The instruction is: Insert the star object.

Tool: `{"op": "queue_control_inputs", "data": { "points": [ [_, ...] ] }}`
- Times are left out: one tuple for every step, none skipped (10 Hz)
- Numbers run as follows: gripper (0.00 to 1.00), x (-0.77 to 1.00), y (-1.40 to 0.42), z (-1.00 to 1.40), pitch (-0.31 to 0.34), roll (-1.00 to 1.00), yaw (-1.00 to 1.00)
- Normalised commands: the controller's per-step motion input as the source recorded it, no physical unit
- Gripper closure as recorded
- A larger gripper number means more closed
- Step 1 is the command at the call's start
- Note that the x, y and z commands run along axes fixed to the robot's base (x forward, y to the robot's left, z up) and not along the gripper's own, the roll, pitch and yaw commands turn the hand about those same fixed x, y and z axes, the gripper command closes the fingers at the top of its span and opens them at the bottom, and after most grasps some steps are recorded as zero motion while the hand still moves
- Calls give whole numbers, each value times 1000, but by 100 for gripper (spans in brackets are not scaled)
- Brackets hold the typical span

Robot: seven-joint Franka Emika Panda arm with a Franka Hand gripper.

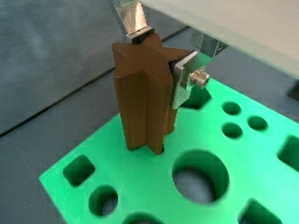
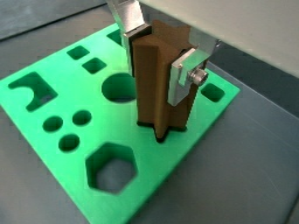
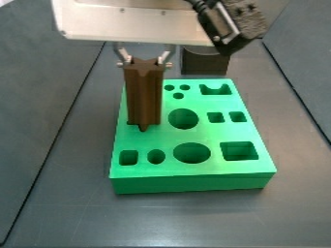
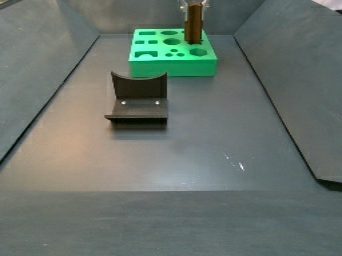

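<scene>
The star object is a tall dark-brown ridged peg, standing upright on the green block with its lower end in a star-shaped hole. It shows in both wrist views and both side views. My gripper is shut on its upper part, one silver finger on each side; it also shows in a wrist view and a side view. The green block has several shaped holes.
The dark fixture stands on the grey floor in front of the green block. In one side view it shows behind the green block. Sloped grey walls bound the floor on both sides.
</scene>
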Motion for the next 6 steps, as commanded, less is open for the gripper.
{"op": "queue_control_inputs", "data": {
  "points": [
    [100, -551, 151, -417, -177, 143, 403],
    [100, -377, 37, -497, -173, 147, 391],
    [100, 49, -11, -811, -76, 126, 206],
    [100, 334, -17, -803, -20, 109, 137],
    [100, 311, 6, -666, 0, 126, 111],
    [100, 157, 69, -534, 0, 193, 209]
  ]
}}
